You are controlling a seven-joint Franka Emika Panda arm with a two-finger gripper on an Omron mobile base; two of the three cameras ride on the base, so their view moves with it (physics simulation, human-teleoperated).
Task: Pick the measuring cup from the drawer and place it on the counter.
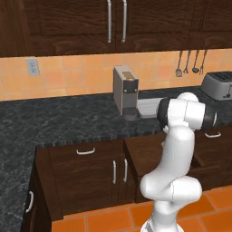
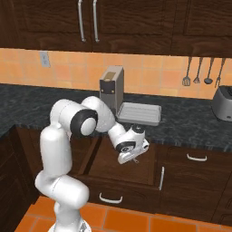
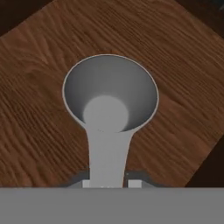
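The measuring cup (image 3: 109, 94) is a small grey round cup, and its straight handle (image 3: 107, 157) runs down between my fingertips. My gripper (image 3: 109, 183) is shut on that handle. Behind the cup lies the brown wooden floor of the drawer (image 3: 39, 131). In the right base view the gripper (image 2: 132, 158) hangs over the open drawer (image 2: 111, 165), just below the edge of the black speckled counter (image 2: 181, 120). In the left base view the open drawer (image 1: 142, 152) is partly hidden behind my arm, and the counter (image 1: 68, 120) runs along the wall.
A coffee machine (image 2: 111, 88) stands on the counter behind the drawer, with a grey metal tray (image 2: 139, 113) to its right. A toaster (image 2: 224, 103) sits at the far right. Utensils (image 2: 198, 71) hang on the wall. Cabinet doors (image 1: 113, 174) flank the drawer.
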